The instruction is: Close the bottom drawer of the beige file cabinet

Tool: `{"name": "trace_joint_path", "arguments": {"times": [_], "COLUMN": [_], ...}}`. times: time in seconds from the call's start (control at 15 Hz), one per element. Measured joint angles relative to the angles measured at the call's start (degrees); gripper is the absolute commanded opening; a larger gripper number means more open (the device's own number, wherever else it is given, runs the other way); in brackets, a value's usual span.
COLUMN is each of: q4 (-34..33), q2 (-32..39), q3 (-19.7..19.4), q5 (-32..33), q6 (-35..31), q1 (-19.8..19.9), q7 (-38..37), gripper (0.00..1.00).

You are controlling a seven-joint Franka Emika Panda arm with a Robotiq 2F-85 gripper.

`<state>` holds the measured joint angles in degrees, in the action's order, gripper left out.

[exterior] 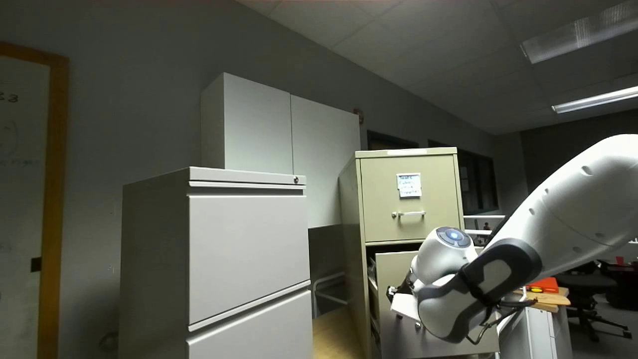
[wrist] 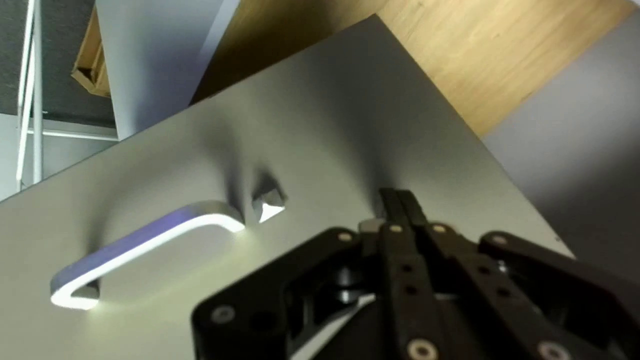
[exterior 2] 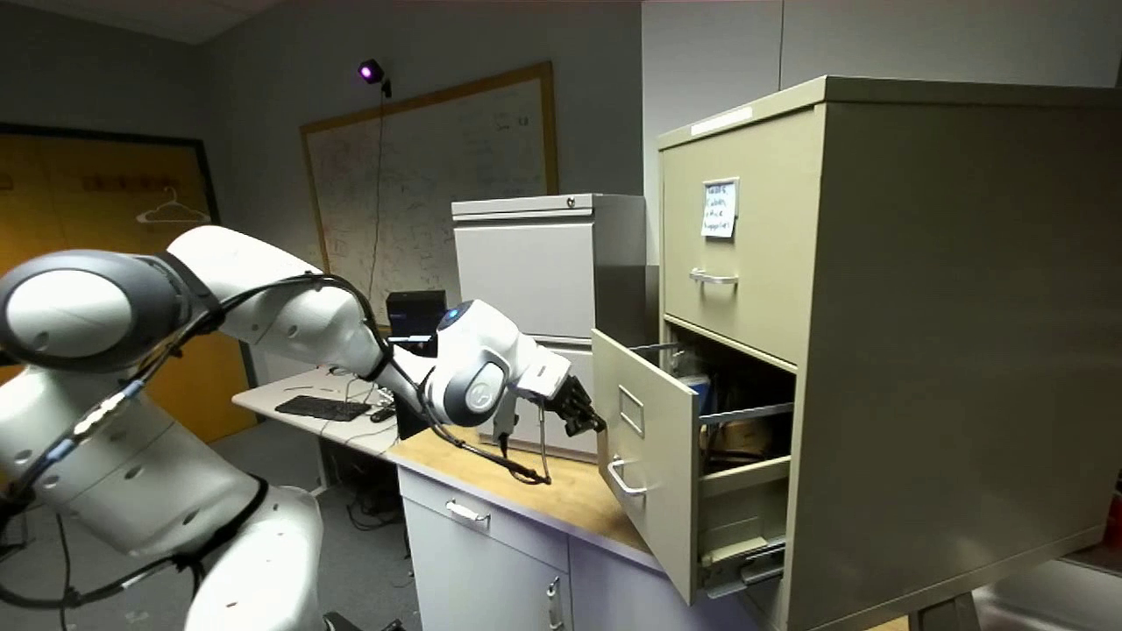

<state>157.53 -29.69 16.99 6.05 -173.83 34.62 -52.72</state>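
The beige file cabinet (exterior 2: 955,307) also shows in an exterior view (exterior: 409,199). Its bottom drawer (exterior 2: 657,438) stands pulled well out, with rails and dark contents visible behind the front. The drawer front fills much of the wrist view (wrist: 320,125), with a metal handle (wrist: 145,240) and a small latch knob (wrist: 268,204). My gripper (wrist: 398,192) is shut and empty, fingers together. Its tips (exterior 2: 600,426) are at the drawer face, off to the side of the handle towards the grey cabinet; touching or just short of it, I cannot tell. The hand hides part of the drawer front (exterior: 406,344).
A light grey file cabinet (exterior 2: 526,272) stands beside the beige one, close to my hand. Both stand on a wooden counter (exterior 2: 508,473) over white cupboards (exterior 2: 482,543). A desk with a keyboard (exterior 2: 323,407) is further back. Cables hang along the arm.
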Motion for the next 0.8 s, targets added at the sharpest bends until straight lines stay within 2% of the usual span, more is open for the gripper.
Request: {"name": "trace_joint_path", "arguments": {"times": [0.13,0.27,0.67,0.8], "q4": [0.87,0.64,-2.5,-4.67], "q2": [2.18,2.47,-2.25,-4.56], "q3": [6.79,13.1,35.84,43.51], "q5": [6.72,9.87,8.74,7.72], "q6": [-7.34,-9.78,-9.95,-7.59], "q1": [8.54,16.37,38.08,45.19], "q7": [-9.76,-16.95,-32.38,-37.15], "gripper": [0.0,0.0,0.0,0.0]}}
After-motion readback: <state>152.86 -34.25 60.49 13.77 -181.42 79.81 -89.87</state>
